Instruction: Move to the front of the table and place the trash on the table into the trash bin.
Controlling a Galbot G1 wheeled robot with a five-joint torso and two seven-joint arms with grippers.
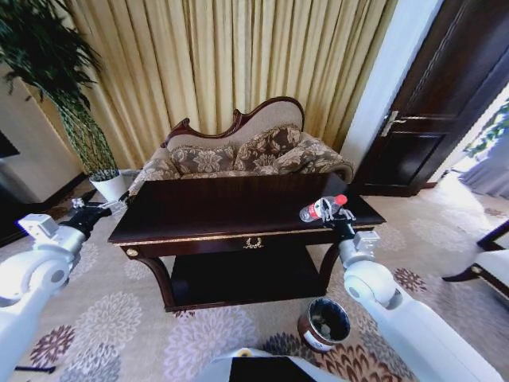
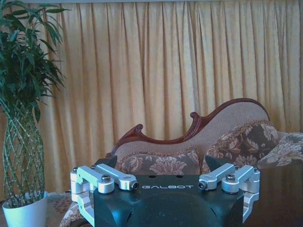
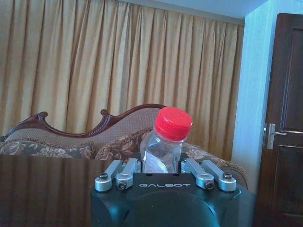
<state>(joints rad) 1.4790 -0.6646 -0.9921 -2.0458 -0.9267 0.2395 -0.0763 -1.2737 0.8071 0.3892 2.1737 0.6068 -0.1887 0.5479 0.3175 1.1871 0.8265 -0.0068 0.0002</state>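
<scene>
Fingers of the right gripper (image 1: 337,216) are clamped on one bottle (image 1: 322,209), a clear one with a red cap, held over the right end of the table (image 1: 238,208). From the head camera the bottle lies tilted, cap toward the right; the right wrist camera sees it close, the cap (image 3: 173,124) standing between the two linkages of the gripper (image 3: 163,166). The left gripper (image 1: 102,208) hangs just off the table's left end, near the white plant pot (image 1: 110,187); its fingers are wide apart, and its wrist camera shows the pot (image 2: 24,212) and one sofa (image 2: 199,146). One bin (image 1: 324,323) stands on the carpet (image 1: 111,318) before the table's right front leg.
</scene>
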